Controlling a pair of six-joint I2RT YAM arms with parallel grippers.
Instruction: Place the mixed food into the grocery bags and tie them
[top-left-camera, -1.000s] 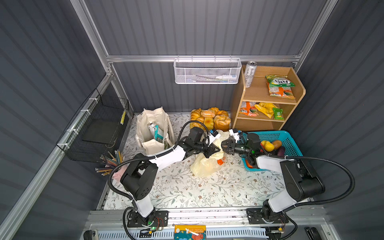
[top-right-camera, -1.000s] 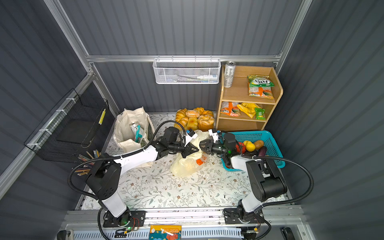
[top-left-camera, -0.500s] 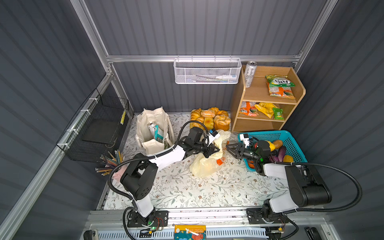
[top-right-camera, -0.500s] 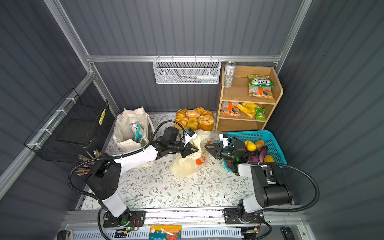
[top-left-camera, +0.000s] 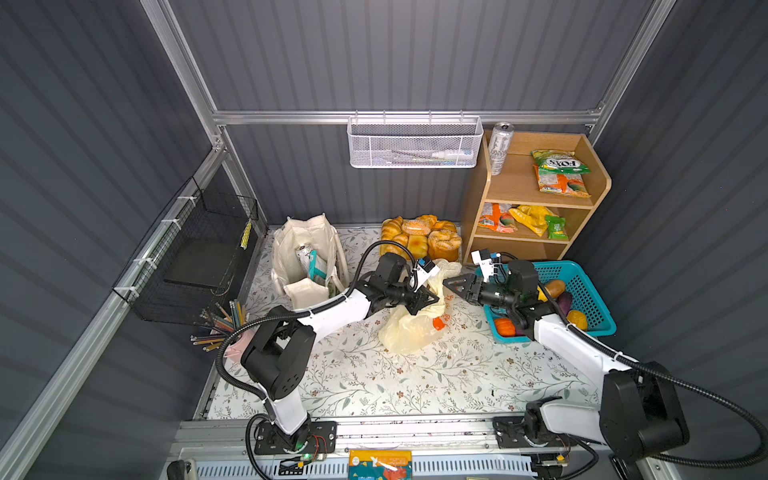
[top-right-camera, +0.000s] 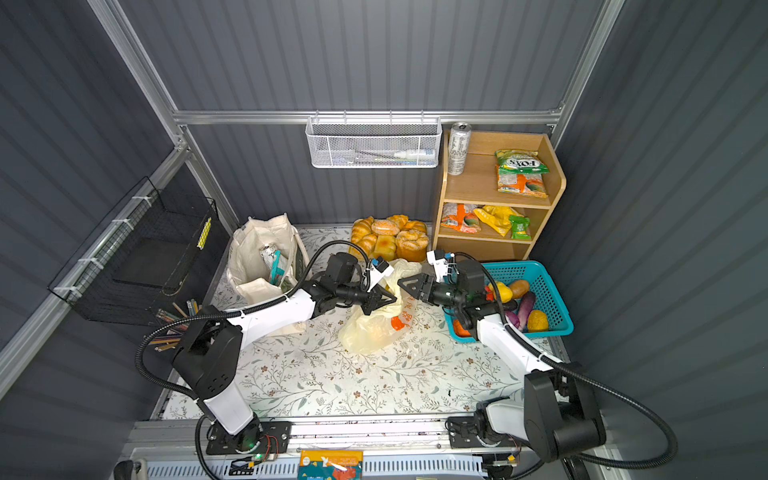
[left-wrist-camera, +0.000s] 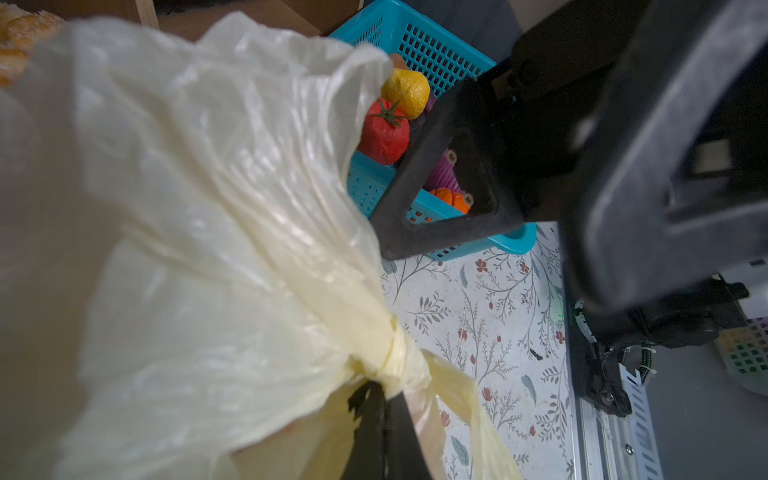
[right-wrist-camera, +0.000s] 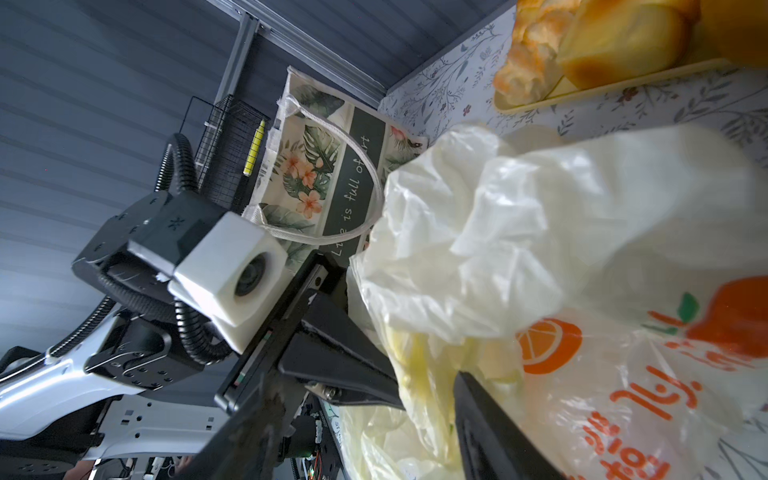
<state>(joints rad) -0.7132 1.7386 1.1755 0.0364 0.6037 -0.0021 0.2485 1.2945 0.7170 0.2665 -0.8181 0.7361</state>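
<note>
The pale-yellow plastic bag (top-left-camera: 409, 330) (top-right-camera: 372, 328) with orange prints lies mid-table, its neck twisted into a knot (left-wrist-camera: 395, 351). My left gripper (top-left-camera: 434, 299) (top-right-camera: 390, 299) (left-wrist-camera: 384, 399) is shut on the plastic right at that knot. My right gripper (top-left-camera: 449, 284) (top-right-camera: 403, 284) (right-wrist-camera: 361, 376) faces it from the right, open, with loose plastic of the bag (right-wrist-camera: 519, 232) in front of its fingers. The cream canvas tote (top-left-camera: 307, 286) (top-right-camera: 257, 291) (right-wrist-camera: 328, 183) stands at the back left, holding a can (top-left-camera: 303, 252) and a teal packet (top-left-camera: 318, 266).
A teal basket (top-left-camera: 582, 276) (left-wrist-camera: 432, 50) at the right holds a lemon (left-wrist-camera: 407, 91), a tomato (left-wrist-camera: 384, 133) and other toy produce. Behind are a bread tray (top-left-camera: 419, 239), a wooden shelf (top-left-camera: 519, 187) with snacks and a can (top-left-camera: 500, 145), and a white wire basket (top-left-camera: 415, 143). Pencils (top-left-camera: 224, 324) lie at the left.
My right gripper has opened and come off the bag's top, and its arm has swung out to the right. The left gripper keeps its hold in the same place.
</note>
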